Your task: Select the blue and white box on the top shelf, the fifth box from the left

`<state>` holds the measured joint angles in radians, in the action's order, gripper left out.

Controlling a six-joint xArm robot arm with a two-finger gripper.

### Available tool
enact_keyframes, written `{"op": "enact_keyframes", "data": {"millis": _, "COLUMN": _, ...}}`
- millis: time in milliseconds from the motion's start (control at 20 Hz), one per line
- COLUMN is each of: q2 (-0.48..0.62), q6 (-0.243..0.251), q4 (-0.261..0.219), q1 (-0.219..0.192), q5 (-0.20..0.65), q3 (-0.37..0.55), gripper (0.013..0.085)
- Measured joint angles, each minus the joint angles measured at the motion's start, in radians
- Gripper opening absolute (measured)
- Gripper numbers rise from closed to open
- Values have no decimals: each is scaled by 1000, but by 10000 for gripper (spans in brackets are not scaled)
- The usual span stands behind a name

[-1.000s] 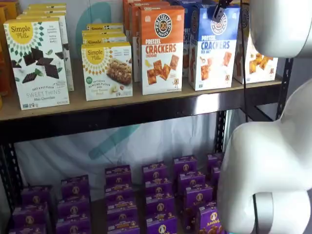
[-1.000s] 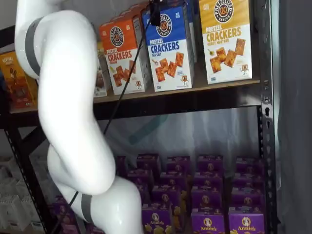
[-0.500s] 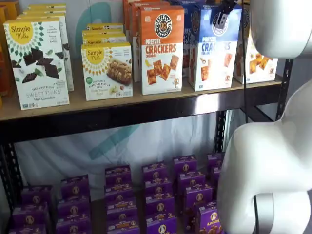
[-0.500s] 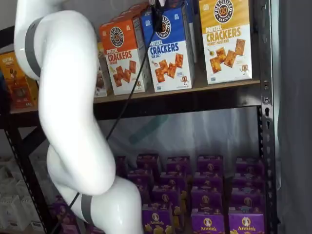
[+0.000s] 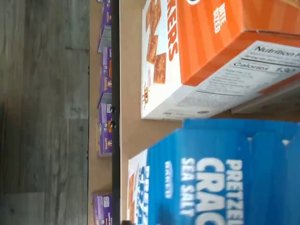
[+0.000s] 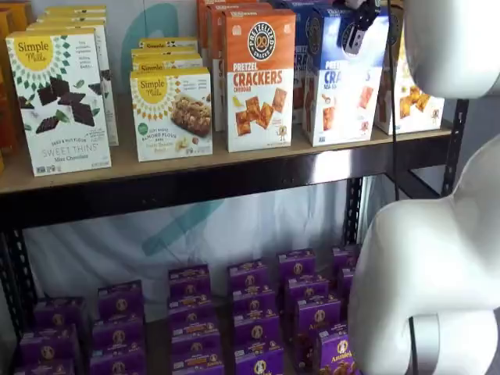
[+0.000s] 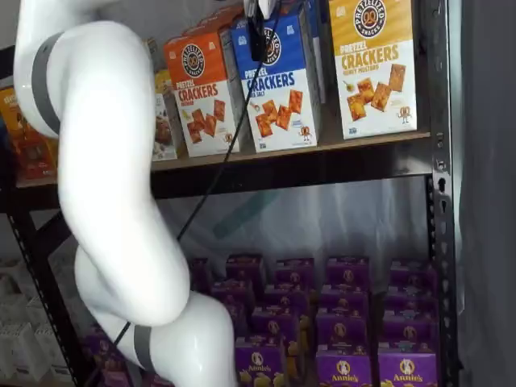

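The blue and white box (image 6: 337, 105) stands on the top shelf (image 6: 195, 186) between an orange-topped box (image 6: 259, 78) and a yellow-topped box (image 7: 375, 64). It leans forward at its top in both shelf views (image 7: 284, 109). My gripper (image 6: 355, 33) shows as a black finger over the box's upper front, with a cable beside it (image 7: 257, 36). The fingers look closed on the box's top edge; the rear finger is hidden. The wrist view shows the box's blue face (image 5: 225, 173) close up, beside the orange-topped box (image 5: 206, 51).
Simple Mills boxes (image 6: 58, 101) fill the shelf's left part. Several purple Annie's boxes (image 6: 250, 312) lie on the lower level. My white arm (image 7: 113, 201) covers the left of one shelf view and the right of the other (image 6: 437, 258). A black upright (image 7: 439, 185) stands at the right.
The box's top has tipped forward, away from the row, together with the black finger. The neighbouring boxes have stayed put.
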<state>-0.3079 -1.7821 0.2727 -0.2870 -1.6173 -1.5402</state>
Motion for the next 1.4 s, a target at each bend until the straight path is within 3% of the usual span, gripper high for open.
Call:
{"op": "enact_keyframes", "data": {"millis": 250, "q2": -3, "q6": 2, "q4": 8, "q1": 0, "q5": 1, "q3": 5, "gripper": 690}}
{"op": "enact_keyframes", "data": {"millis": 600, "q2": -7, "q6": 3, "q4": 9, "q1": 2, "q5": 8, "q3": 13, "gripper": 690}}
{"op": "enact_keyframes", "data": {"millis": 700, "q2": -7, "q6": 4, "q4": 11, "q1": 2, "q5": 6, "q3": 13, "gripper": 610}}
{"op": "enact_keyframes", "data": {"millis": 1400, "q2": -22, "q6": 11, "q4": 6, "q1": -2, "q5": -60, "q3": -17, "gripper": 610}}
